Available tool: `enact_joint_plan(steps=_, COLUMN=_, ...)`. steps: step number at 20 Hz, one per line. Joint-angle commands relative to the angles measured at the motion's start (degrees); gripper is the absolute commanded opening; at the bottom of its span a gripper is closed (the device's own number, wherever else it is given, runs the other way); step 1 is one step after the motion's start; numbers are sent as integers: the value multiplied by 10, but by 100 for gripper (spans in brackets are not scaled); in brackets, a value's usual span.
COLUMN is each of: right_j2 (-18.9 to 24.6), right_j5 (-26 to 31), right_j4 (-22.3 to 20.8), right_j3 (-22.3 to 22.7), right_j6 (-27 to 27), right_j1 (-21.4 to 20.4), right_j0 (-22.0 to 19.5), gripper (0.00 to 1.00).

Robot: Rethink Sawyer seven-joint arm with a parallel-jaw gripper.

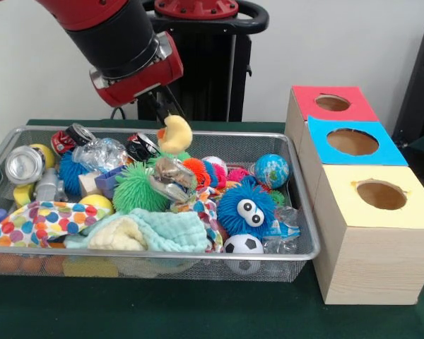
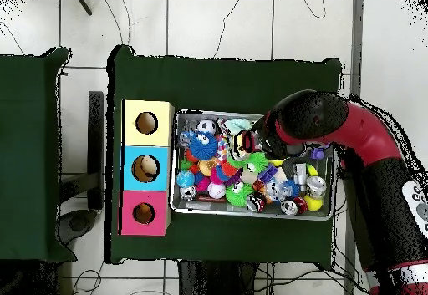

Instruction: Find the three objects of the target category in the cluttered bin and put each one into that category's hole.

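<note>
A yellow rubber duck (image 1: 175, 134) with an orange beak hangs well above the wire bin (image 1: 162, 256). My gripper (image 1: 169, 117) is shut on the duck from above. In the overhead view the gripper (image 2: 245, 144) sits over the bin's middle, and the arm hides the duck. To the right of the bin stand three wooden boxes with round holes: red (image 1: 332, 103), blue (image 1: 352, 142) and yellow (image 1: 381, 194). The bin holds a heap of toys and cloths.
In the bin lie a blue fuzzy ball with eyes (image 1: 245, 209), a green spiky ball (image 1: 134, 187), a small soccer ball (image 1: 242, 245), a globe ball (image 1: 271, 170), a polka-dot cloth (image 1: 49, 220), a mint towel (image 1: 162, 232) and cans (image 1: 74, 138). Green cloth covers the table (image 1: 198, 311).
</note>
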Motion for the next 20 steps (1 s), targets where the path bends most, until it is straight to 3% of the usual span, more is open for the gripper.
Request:
enact_joint_plan(steps=1, right_j2=27, right_j5=-107, right_j4=9, right_j3=-18, right_j6=-13, right_j1=21, right_j0=-18, gripper=0)
enact_joint_plan(steps=3, right_j2=42, right_j5=-131, right_j4=23, right_j3=-9, right_j6=-17, right_j1=12, right_j0=-29, gripper=0)
enact_joint_plan(steps=8, right_j2=35, right_j5=-36, right_j4=31, right_j3=-19, right_j6=-32, right_j1=7, right_j0=-26, gripper=0)
enact_joint_plan(steps=12, right_j2=45, right_j5=-42, right_j4=45, right_j3=-9, right_j6=-31, right_j1=-8, right_j0=-34, gripper=0)
enact_joint_plan(steps=20, right_j2=50, right_j5=66, right_j4=87, right_j3=30, right_j6=-3, right_j1=-88, right_j0=-31, gripper=0)
